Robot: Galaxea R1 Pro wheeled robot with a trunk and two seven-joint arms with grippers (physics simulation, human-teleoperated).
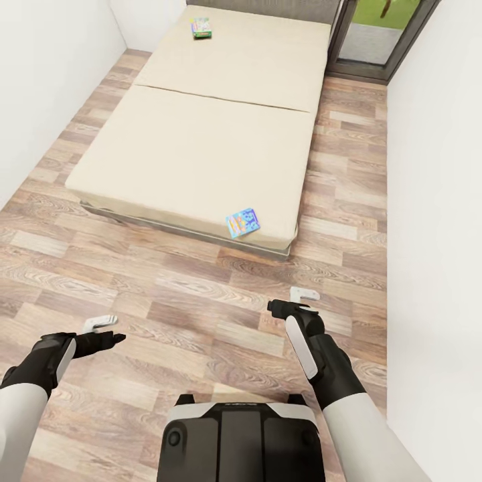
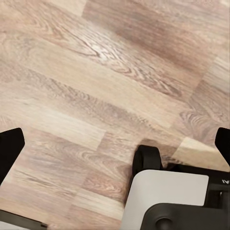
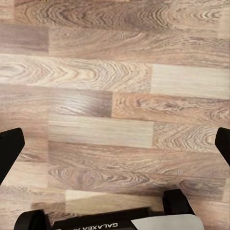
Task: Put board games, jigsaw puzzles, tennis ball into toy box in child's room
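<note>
The wood-plank floor (image 1: 167, 288) takes most of the head view, and beyond it lies the low bed with plain beige mattress (image 1: 201, 140) on a dark frame. Two flat printed board game boxes lie on the mattress. The near blue-green board game (image 1: 243, 221) rests close to the foot edge, ahead of the right end effector (image 1: 294, 302) and a little toward the left side of it, with the floor between them. Its long axis runs at a slant to the foot edge. The far green and yellow board game (image 1: 201, 27) lies near the headboard, well apart from both arms. The left end effector (image 1: 107, 331) hangs over the floor, farther from the near box than the right one. Both end effectors are wide and hold nothing; in the wrist views their dark fingertips (image 3: 9, 151) stand far apart. I judge that the right arm is the better one for the near box, once the base comes closer.
</note>
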